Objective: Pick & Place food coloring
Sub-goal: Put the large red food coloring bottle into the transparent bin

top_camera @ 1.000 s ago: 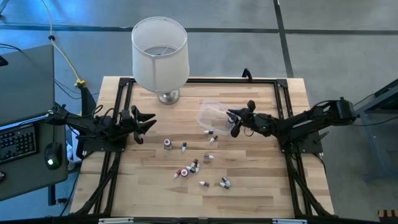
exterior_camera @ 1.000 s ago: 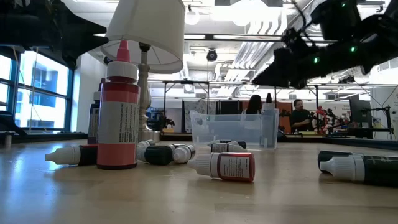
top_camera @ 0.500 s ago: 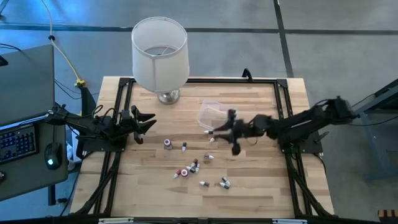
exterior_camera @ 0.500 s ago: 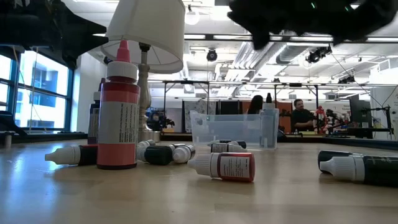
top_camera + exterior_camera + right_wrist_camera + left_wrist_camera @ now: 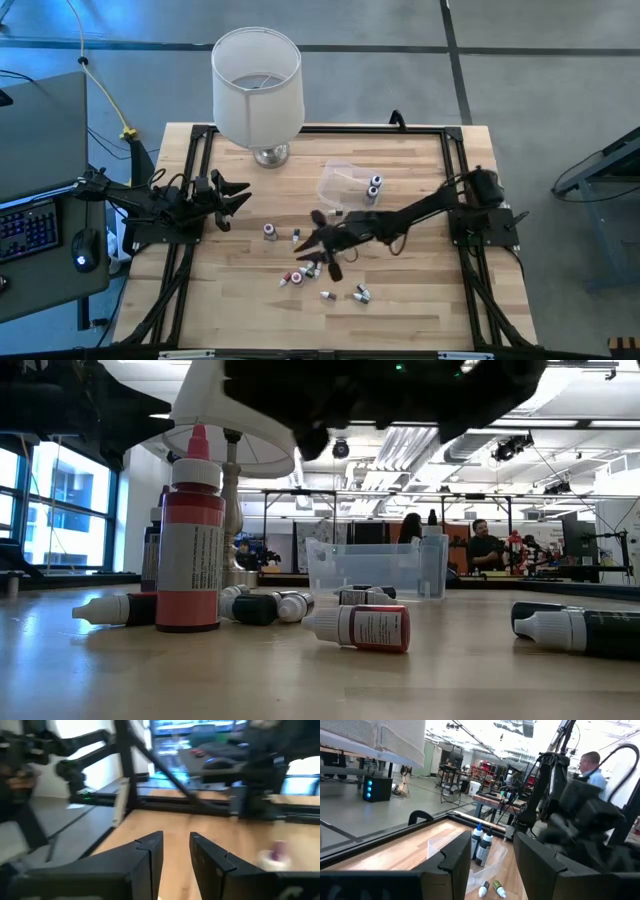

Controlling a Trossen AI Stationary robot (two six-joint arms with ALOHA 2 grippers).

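Food coloring bottles (image 5: 312, 268) lie scattered on the tabletop (image 5: 400, 290) just beneath and beside my right end effector (image 5: 322, 243), mostly on their sides, axes pointing various ways; two more stand upright in the clear tub (image 5: 340, 182). My right arm, stretched across the centre, is plainly the nearer one; its fingers stand slightly apart around nothing. My left end effector (image 5: 236, 196) waits spread at the left edge, well apart from the bottles.

Seen from directly overhead, the whole table (image 5: 400, 300); a second camera sits at tabletop height, close to the bottles (image 5: 188, 540), facing the room. Wrist cameras look along each arm. All share the tabletop.
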